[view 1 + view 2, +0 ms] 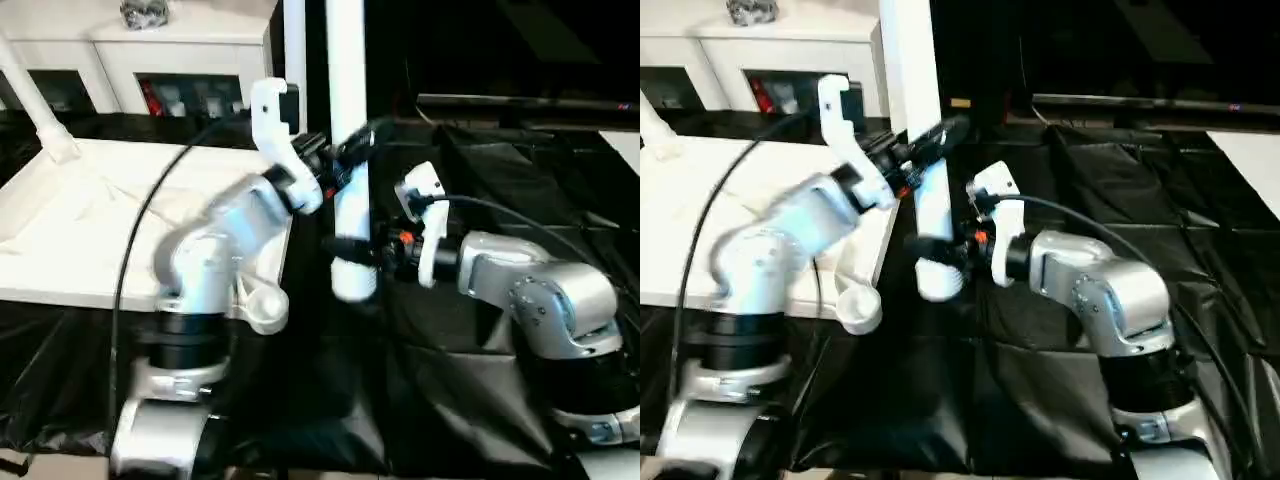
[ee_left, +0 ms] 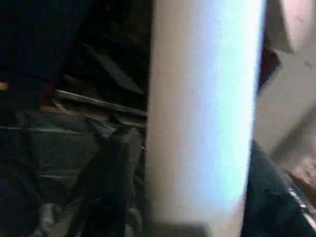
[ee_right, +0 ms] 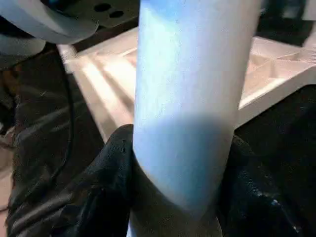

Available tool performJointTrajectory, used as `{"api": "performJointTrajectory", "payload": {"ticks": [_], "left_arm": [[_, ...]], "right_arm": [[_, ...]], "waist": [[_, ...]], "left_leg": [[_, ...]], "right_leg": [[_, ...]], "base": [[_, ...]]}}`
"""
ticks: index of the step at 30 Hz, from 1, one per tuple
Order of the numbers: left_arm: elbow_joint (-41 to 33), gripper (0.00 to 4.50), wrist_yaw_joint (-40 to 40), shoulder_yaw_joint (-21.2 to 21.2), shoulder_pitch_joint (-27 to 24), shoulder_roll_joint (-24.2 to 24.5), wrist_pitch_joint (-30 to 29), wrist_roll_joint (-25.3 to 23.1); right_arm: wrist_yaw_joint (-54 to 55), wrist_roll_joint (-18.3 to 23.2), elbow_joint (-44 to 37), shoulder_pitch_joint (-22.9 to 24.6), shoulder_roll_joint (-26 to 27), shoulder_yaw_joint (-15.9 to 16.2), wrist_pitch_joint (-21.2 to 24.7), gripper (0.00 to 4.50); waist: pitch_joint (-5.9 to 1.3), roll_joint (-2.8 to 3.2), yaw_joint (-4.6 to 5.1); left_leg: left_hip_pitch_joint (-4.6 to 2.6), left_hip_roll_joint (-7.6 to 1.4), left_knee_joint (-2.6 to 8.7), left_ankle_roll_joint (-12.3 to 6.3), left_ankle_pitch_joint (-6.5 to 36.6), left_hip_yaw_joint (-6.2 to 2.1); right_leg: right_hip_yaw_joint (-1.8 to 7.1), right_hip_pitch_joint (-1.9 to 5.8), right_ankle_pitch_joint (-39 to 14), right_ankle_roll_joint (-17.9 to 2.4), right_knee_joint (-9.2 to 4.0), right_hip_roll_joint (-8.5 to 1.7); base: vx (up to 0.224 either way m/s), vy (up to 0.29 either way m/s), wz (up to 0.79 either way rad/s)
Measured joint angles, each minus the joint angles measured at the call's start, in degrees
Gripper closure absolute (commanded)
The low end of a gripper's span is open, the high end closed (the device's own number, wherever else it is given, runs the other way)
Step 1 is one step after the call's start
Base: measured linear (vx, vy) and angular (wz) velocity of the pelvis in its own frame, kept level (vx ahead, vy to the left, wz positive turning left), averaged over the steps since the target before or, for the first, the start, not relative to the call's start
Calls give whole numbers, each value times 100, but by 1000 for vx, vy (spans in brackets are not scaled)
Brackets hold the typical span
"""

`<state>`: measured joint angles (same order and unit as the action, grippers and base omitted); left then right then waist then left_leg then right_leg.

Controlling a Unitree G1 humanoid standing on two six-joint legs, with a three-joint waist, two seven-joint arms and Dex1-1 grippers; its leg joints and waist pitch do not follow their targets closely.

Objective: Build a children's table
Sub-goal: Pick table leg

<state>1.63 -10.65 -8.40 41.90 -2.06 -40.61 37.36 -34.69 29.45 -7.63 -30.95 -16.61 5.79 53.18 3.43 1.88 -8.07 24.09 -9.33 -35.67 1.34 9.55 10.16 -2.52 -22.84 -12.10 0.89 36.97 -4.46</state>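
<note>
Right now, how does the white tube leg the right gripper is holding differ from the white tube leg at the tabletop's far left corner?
The held white plastic tube leg stands upright off the tabletop's right side, over black cloth; the corner leg leans, at the white ribbed tabletop. The right gripper clamps the held leg and the left gripper is closing around it; nothing grips the corner one. Both are white tubes.

no readable text or labels
</note>
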Motion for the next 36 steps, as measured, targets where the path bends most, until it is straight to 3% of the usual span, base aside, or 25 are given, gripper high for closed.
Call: {"api": "performJointTrajectory", "payload": {"ticks": [8,10,14,21,29,30,36], "left_arm": [[-44,263,105,-274,103,-160,51,161],[-152,265,-70,-260,38,-85,47,188],[-169,268,-573,-171,-80,23,-98,421],[-184,269,-2000,155,-158,478,-366,891],[-171,269,-3353,161,-162,957,-622,1400],[-150,269,-3541,162,-161,1042,-667,1469],[-62,269,-4117,218,-159,1263,-775,1548]], "right_arm": [[322,-74,-218,31,192,-21,1,260],[325,-61,-281,31,210,-24,31,190],[157,66,-282,27,168,-36,118,162],[-801,409,-212,-5,-356,89,189,103],[-2108,701,-177,31,-1065,364,140,102],[-2263,714,-213,66,-1130,370,118,130],[-2571,803,-231,96,-1166,424,26,180]], "waist": [[0,0,1],[0,0,2],[0,0,-14],[0,-2,-7],[2,-7,-12],[2,-7,-12],[2,-6,-10]], "left_leg": [[0,0,0,0,0,0],[0,0,0,0,0,0],[1,0,0,0,0,0],[0,0,0,0,0,0],[0,0,0,0,0,0],[0,0,0,0,0,0],[-2,0,0,0,0,0]], "right_leg": [[0,0,0,1,-2,0],[0,0,-1,1,-2,0],[0,1,-1,2,-3,0],[1,0,0,3,-1,0],[2,0,0,3,0,0],[2,0,0,3,0,0],[1,0,1,1,4,0]], "base": [[0,0,0],[0,0,0],[0,0,0],[0,0,0],[0,0,0],[0,0,0],[0,0,0]]}}
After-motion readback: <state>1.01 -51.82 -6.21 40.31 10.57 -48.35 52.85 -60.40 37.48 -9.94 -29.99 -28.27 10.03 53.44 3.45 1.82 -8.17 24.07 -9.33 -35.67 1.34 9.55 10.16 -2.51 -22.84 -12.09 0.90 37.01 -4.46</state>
